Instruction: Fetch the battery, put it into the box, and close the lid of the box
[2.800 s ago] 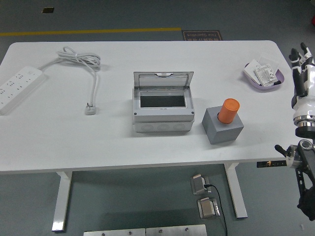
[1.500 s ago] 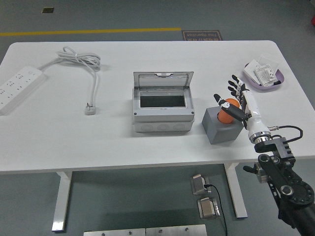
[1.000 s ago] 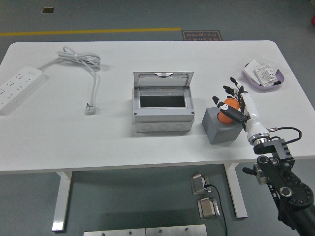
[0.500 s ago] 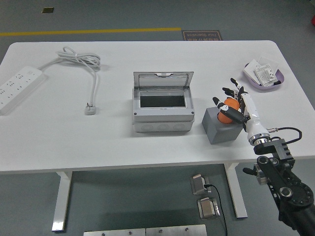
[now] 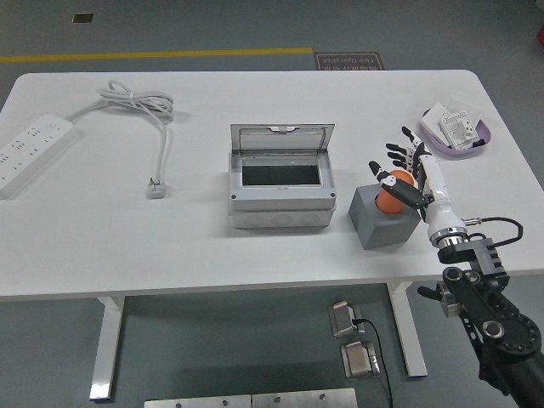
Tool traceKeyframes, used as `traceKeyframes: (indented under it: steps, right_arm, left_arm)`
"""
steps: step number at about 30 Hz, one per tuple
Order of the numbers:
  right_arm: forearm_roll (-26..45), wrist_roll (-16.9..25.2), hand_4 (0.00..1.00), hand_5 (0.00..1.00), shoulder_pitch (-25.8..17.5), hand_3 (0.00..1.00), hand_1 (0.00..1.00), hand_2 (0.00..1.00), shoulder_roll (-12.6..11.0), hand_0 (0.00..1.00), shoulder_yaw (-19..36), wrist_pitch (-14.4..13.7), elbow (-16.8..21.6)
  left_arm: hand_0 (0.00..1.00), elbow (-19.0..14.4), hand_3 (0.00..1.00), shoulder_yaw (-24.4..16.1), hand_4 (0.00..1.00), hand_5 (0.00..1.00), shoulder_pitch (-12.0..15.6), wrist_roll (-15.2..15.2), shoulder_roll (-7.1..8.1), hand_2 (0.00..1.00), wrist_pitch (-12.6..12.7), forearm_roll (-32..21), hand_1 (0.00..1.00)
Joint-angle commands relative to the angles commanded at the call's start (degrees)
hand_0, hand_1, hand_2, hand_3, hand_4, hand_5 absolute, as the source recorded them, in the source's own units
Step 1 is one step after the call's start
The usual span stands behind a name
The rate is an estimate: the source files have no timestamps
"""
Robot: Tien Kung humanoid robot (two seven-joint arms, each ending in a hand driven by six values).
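Since the earliest frame, the right hand [image 5: 406,174] has been brought in from the table's right edge, and its fingers are now curled around the orange battery [image 5: 393,192], which stands in the grey holder [image 5: 379,221] right of the open box [image 5: 280,177]. Lifting, placing and lid-closing remain undone.

The black-and-white five-fingered right hand [image 5: 406,174], earlier out beyond the white table's [image 5: 102,246] right edge, now reaches in and wraps around the orange cylindrical battery [image 5: 393,192] standing in the grey block [image 5: 380,223].
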Motion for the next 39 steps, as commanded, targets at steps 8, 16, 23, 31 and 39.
traceKeyframes:
  steps: [8,16,23,31,39]
  right_arm:
    - [3.9,5.2,0.829,0.262,0.5,0.959,0.824,0.828,0.8,0.842,-1.9,-4.7,-1.7]
    - [5.0,7.6,0.892,0.37,0.9,0.928,0.808,0.809,1.2,0.835,-3.4,-6.8,-2.7]
    - [4.9,7.5,0.932,0.441,1.0,0.929,0.808,0.805,1.4,0.849,-4.6,-6.8,-3.5]
    - [4.6,7.0,0.934,0.449,0.9,0.933,0.806,0.809,1.4,0.847,-5.4,-6.9,-4.2]
    - [4.4,6.3,0.866,0.347,0.6,0.928,0.796,0.795,1.4,0.833,-5.8,-6.7,-4.8]
  left_arm:
    - [0.614,0.0,0.638,-0.1,0.789,0.195,-0.1,0.0,-0.1,0.649,0.0,0.3,0.646]
    - [0.612,0.0,0.638,-0.3,0.793,0.181,0.0,0.1,-0.2,0.649,-0.1,0.6,0.646]
    - [0.613,0.0,0.638,-0.4,0.79,0.171,-0.1,0.0,-0.38,0.649,-0.1,0.9,0.646]
    - [0.612,0.0,0.639,-0.5,0.791,0.164,-0.2,0.1,-0.47,0.648,-0.2,1.4,0.646]
    - [0.611,0.0,0.639,-0.6,0.792,0.153,-0.3,0.1,-0.49,0.648,-0.2,1.7,0.646]
